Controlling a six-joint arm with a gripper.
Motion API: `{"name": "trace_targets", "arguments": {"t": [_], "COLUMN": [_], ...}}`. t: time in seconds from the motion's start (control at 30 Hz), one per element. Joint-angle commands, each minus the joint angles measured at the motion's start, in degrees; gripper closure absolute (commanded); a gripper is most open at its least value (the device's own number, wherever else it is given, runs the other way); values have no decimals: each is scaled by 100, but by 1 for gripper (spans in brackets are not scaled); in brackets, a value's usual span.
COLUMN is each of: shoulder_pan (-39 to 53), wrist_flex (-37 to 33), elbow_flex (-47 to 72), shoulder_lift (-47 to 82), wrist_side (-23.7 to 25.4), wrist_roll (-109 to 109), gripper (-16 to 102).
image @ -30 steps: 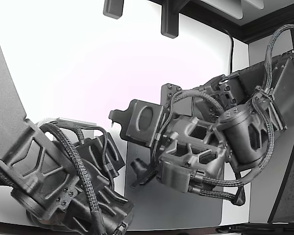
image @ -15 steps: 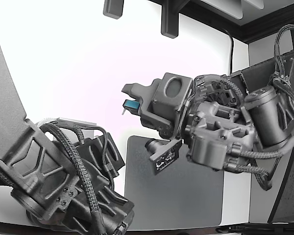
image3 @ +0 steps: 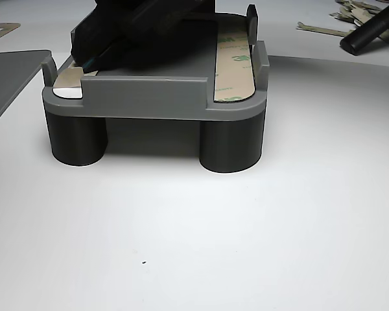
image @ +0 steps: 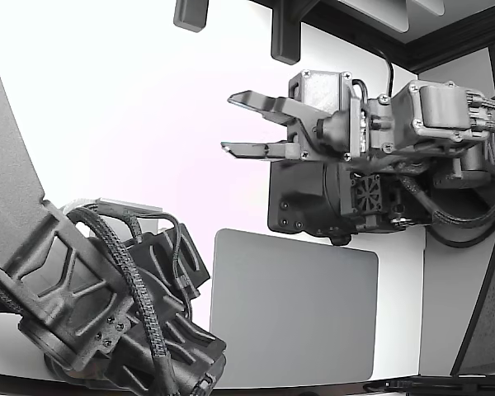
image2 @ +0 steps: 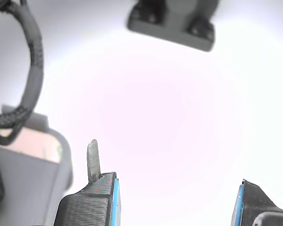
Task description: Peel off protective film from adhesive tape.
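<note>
1. White tabletop (image3: 201, 240) filled the near ground of the other view, bare in front of the fixture.
2. Grey fixture (image3: 154, 97) stood on round legs; a strip of tape (image3: 235, 61) with printed film lay in its channel on that view's right, running front to back.
3. A pale tab (image3: 66, 79) showed at the fixture's near corner on that view's left, under a dark body (image3: 142, 32) resting across the top. Could not tell what that body was.
4. Peeled strips (image3: 350, 16) lay scattered far back on that view's right, beside a black rod (image3: 371, 31).
5. In the exterior view, a second arm (image: 91, 305) filled the near lower part on its left; a grey mat (image: 293, 309) lay just beside it.
6. Gripper (image: 246, 124) hung above the mat, pointing toward the exterior view's left, jaws wide apart, nothing between them.
7. Wrist view: gripper (image2: 177, 197) with blue-edged fingers (image2: 92, 200) well apart over white ground; a thin sliver (image2: 93, 160) stood up from one finger. A blurred grey block (image2: 172, 21) sat beyond.
</note>
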Motion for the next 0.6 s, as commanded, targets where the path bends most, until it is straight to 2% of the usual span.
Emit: {"name": "trace_targets", "arguments": {"t": [0.0,0.1,0.2,0.37,0.43,0.57], "shoulder_pan": [-308,-396,-1151,-1187,-1187,-1187], "wrist_flex": [686,1011,1134,1116,1116,1116], "elbow_flex": [-167,-290,18,299,299,299], "shoulder_lift": [519,510,519,519,519,519], "wrist_side": [-149,-193,-896,-747,-466,-431], "wrist_roll": [712,940,826,914,1081,1107], "gripper": [-14,-14,-14,-14,-14,-14]}}
